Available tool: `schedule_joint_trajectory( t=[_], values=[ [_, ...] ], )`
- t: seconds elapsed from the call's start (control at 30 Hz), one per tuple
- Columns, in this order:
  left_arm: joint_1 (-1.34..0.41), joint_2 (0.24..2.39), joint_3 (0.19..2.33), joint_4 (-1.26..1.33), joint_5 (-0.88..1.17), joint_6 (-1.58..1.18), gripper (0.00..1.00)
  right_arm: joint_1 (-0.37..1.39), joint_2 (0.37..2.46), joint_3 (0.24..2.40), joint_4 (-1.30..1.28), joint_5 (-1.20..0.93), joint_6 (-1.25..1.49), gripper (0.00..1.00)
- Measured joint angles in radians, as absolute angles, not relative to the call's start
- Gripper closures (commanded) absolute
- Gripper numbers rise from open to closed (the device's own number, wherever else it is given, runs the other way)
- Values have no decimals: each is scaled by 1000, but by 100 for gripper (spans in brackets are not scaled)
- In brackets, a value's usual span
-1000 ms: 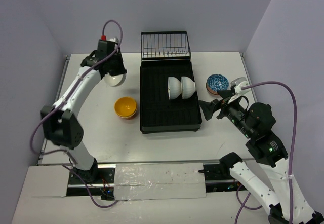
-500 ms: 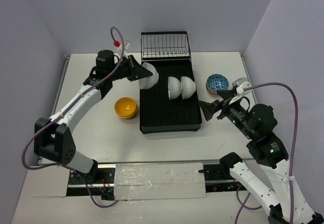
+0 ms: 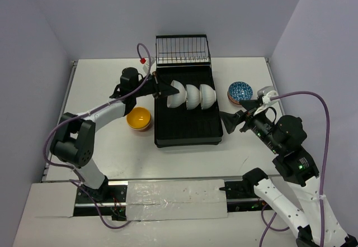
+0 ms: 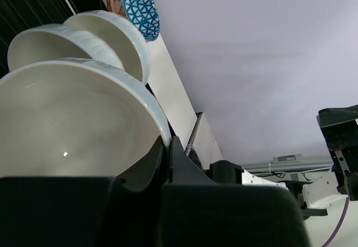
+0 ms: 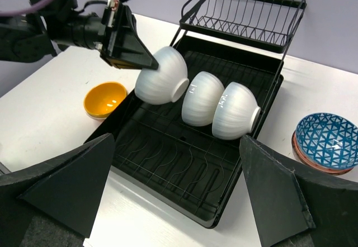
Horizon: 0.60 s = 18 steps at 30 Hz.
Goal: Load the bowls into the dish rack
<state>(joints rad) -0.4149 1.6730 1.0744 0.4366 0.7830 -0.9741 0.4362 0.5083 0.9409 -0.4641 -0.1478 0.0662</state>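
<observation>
My left gripper (image 3: 162,90) is shut on the rim of a white bowl (image 3: 177,95) and holds it on its side over the far part of the black dish rack (image 3: 187,131). The bowl is right beside two white bowls (image 3: 193,96) (image 3: 208,96) that stand on edge in the rack. In the left wrist view the rim (image 4: 159,121) sits pinched between my fingers. An orange-yellow bowl (image 3: 139,118) sits on the table left of the rack. A blue patterned bowl and a brown one are stacked right of it. My right gripper (image 3: 235,119) is open and empty beside the rack's right edge.
The raised wire basket (image 3: 183,50) stands at the rack's far end. The near half of the rack (image 5: 184,163) holds only its wire dividers. Walls close in the table on the left, back and right.
My left arm has swung right with the white bowl, from just left of the rack to inside it, against the two standing bowls. The right arm has not moved.
</observation>
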Motion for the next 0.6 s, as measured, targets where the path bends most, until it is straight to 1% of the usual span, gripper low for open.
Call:
schedule_joint_trajectory(
  t=[0.33,0.6],
  values=[
    [-412,1761,1056,527,793,-993,100,436,517,941,-464,-148,67,0],
    [-393,1821,1016,655,798,-1055,100,436,517,941,-464,-144,67,0]
  ],
)
